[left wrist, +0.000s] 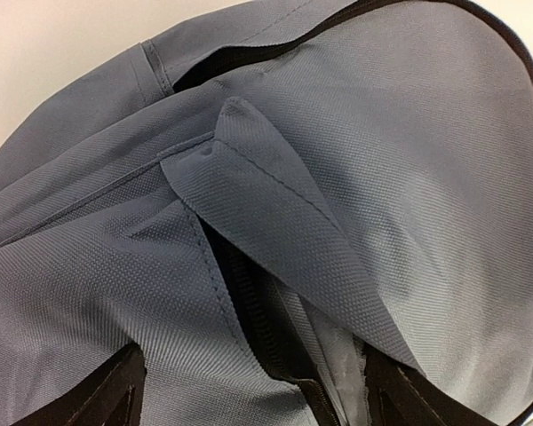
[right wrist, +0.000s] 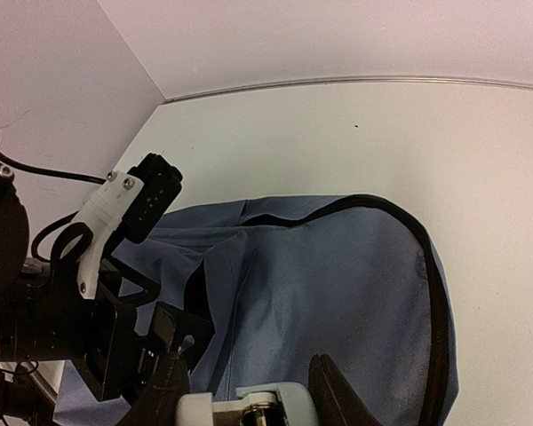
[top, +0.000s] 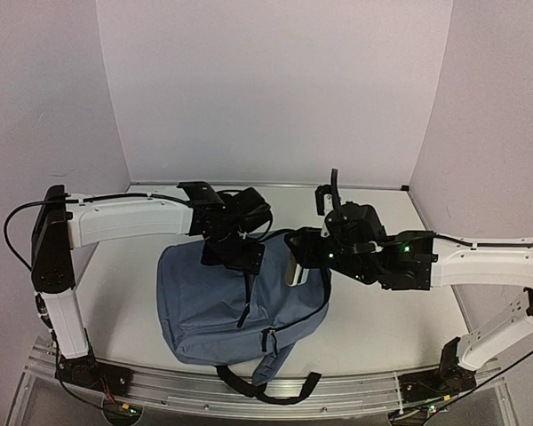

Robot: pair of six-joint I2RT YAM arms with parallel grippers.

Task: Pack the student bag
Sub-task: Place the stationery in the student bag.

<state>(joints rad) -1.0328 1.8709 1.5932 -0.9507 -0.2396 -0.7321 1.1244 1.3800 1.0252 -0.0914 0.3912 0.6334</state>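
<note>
Backpack of soft blue-grey fabric (top: pixel 204 306) lies on the white table (top: pixel 382 311), its far end directly under the left gripper (top: pixel 234 256), whose jaws stand wide apart, holding nothing. Whether the right gripper (top: pixel 300 254), at its right edge, grips anything is unclear.

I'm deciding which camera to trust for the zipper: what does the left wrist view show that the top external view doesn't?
Only the left wrist view: a black zipper track running beneath a folded fabric flap, close up. Only the top external view: the right gripper, and a black strap trailing over the table's near edge. Both: the student bag, blue-grey fabric, with the left gripper over it.
</note>
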